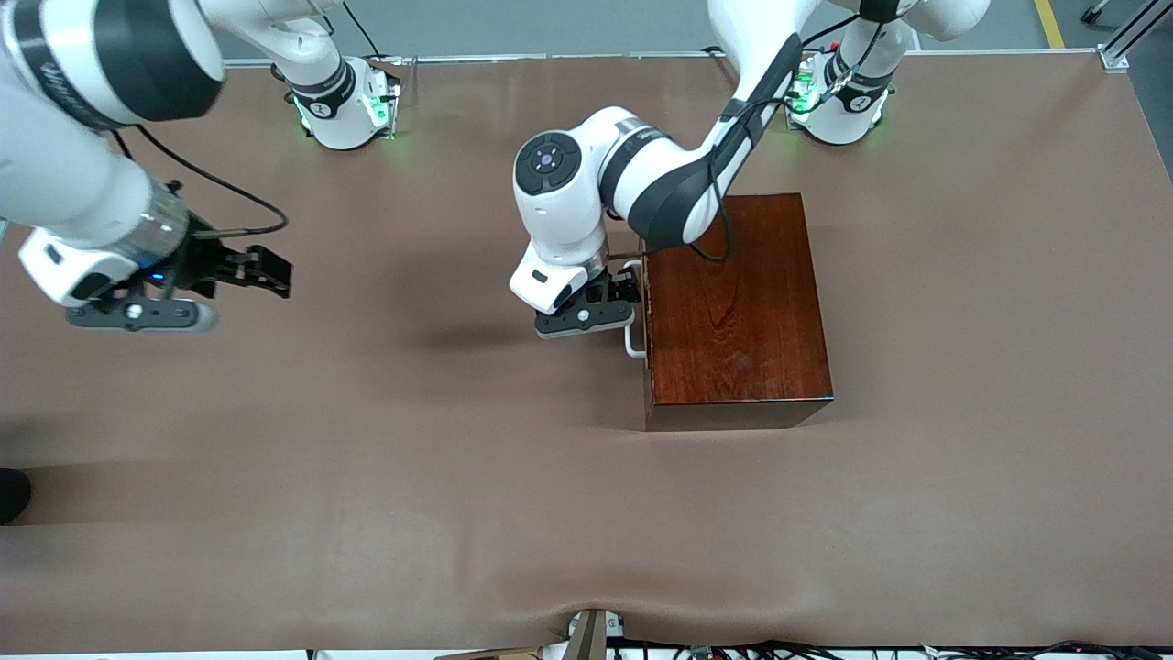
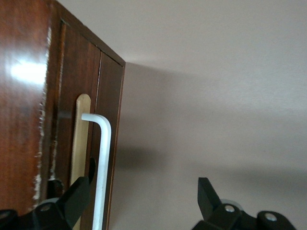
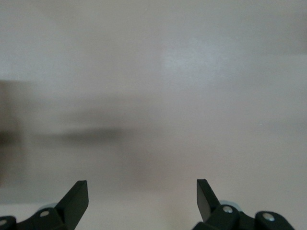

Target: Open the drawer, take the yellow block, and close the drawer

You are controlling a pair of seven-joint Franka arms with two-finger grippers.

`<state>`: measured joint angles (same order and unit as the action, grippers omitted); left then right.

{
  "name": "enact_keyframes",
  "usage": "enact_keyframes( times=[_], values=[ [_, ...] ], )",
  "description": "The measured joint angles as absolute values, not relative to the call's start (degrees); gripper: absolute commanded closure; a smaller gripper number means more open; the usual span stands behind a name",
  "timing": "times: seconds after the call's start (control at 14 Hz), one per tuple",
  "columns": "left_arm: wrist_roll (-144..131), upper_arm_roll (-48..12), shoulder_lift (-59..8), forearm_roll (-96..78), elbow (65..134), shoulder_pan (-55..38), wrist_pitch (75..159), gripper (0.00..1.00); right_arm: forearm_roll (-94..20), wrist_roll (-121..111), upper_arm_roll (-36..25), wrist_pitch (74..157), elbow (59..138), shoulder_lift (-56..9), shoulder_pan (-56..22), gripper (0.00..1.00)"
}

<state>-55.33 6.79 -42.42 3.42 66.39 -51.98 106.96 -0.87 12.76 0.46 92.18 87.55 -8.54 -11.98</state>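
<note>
I see the right pincer [image 1: 275, 271] hanging over bare brown desk [image 1: 367, 458] at the right arm's end, fingers spread wide, nothing between them; the right wrist view shows only blank desk surface between its two black fingertips [image 3: 76, 196]. That arm is moving, well apart from the box.

Mid-desk, the left pincer [image 1: 632, 286] is at the front of the dark glossy reddish-brown wooden box [image 1: 733, 312], right at the white U-shaped loop handle [image 1: 632, 341]. In the left wrist view its fingers are spread: one black fingertip [image 2: 79, 194] sits against the dark reddish-brown drawer front [image 2: 76, 120], between front and handle bar [image 2: 103, 167], the other out over open desk. So the handle bar lies between the fingers, not pinched.

The drawer sits flush in the box, shut. I can't see the yellow block in any view.
</note>
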Motion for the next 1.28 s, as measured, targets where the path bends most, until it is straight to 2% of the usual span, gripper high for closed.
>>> enact_keyframes(
  times=[0.36, 1.28],
  values=[
    [-55.84, 10.07, -45.83, 4.06, 66.37, -55.70, 105.38, 0.00, -0.87, 12.67, 0.26, 92.24, 87.55, -8.81, -12.84, 0.00],
    [-55.69, 10.14, -48.61, 6.92, 66.40, -56.30, 102.68, 0.00, -0.83, 11.07, -0.47, 92.30, 87.43, -9.38, -13.58, 0.00]
  ],
)
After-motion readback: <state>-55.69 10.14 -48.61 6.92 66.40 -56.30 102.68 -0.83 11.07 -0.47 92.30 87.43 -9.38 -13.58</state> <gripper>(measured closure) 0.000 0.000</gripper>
